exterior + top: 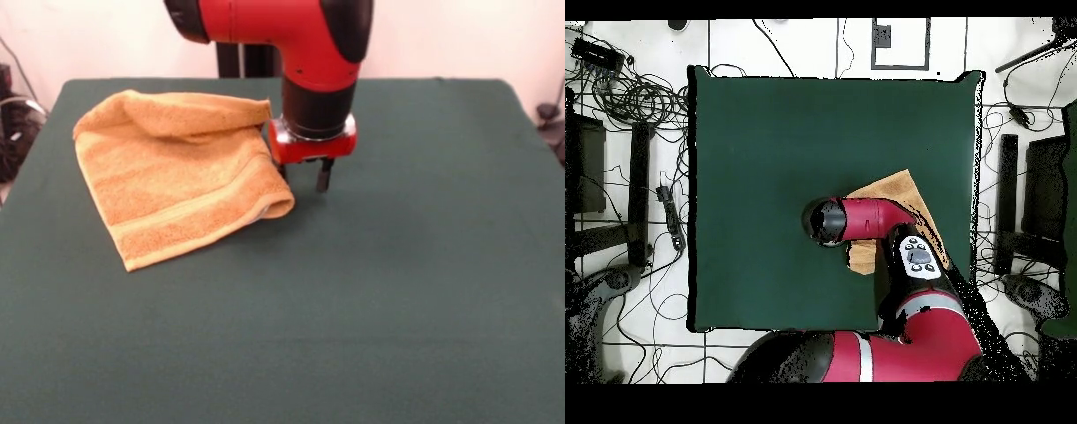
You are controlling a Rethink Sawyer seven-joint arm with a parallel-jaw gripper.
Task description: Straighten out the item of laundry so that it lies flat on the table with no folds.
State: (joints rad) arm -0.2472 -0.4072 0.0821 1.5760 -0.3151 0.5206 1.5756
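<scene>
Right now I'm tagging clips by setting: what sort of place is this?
Probably a robotics lab, not a home. A red arm works over a table draped in dark green cloth bearing one towel, and loose cables sprawl across the tiled floor around it.

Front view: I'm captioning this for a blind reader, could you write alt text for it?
An orange-tan towel lies rumpled on a green table, its far edge folded over and its right corner curled. A red and black arm comes down from above, its gripper low beside the towel's right edge; whether the jaws hold the cloth is unclear.
</scene>
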